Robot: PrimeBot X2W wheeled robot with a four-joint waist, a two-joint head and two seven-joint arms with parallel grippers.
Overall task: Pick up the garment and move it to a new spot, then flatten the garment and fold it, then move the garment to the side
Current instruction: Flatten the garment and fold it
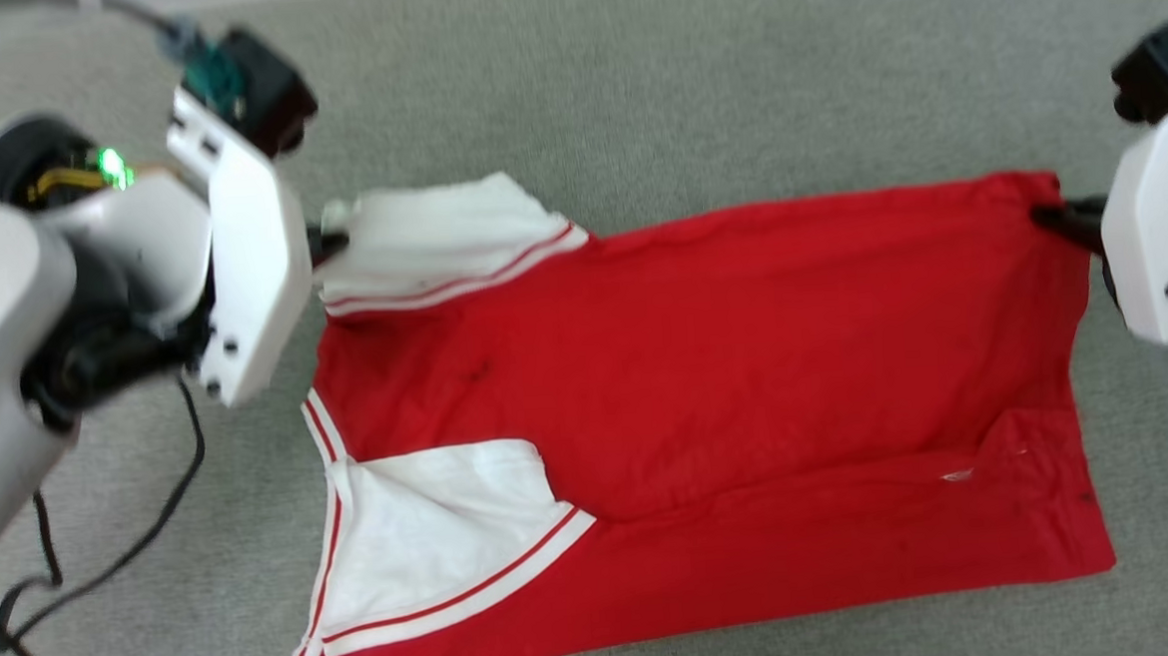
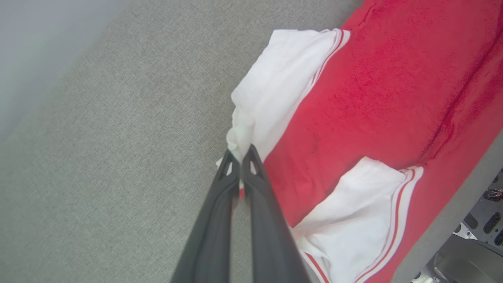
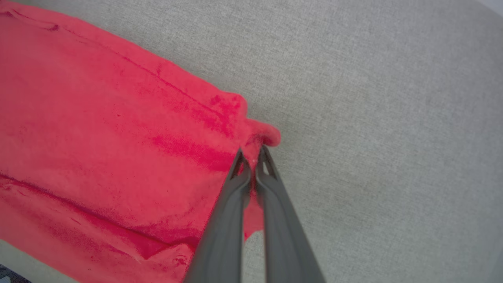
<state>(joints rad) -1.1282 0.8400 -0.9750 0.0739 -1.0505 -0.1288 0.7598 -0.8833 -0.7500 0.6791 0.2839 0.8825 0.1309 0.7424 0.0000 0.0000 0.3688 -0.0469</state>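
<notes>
The garment [image 1: 706, 362] lies spread along the near edge of the grey worktop [image 1: 632, 96], so flattening looks about done. The left gripper [image 2: 240, 155] is clamped on the far white sleeve and the right gripper [image 3: 251, 151] on the far hem corner. Folding and moving it aside seem still to do.

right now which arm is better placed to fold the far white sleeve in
Left. The left gripper is shut on the far white sleeve of the garment, while the right gripper pinches the red hem corner at the opposite end.
</notes>
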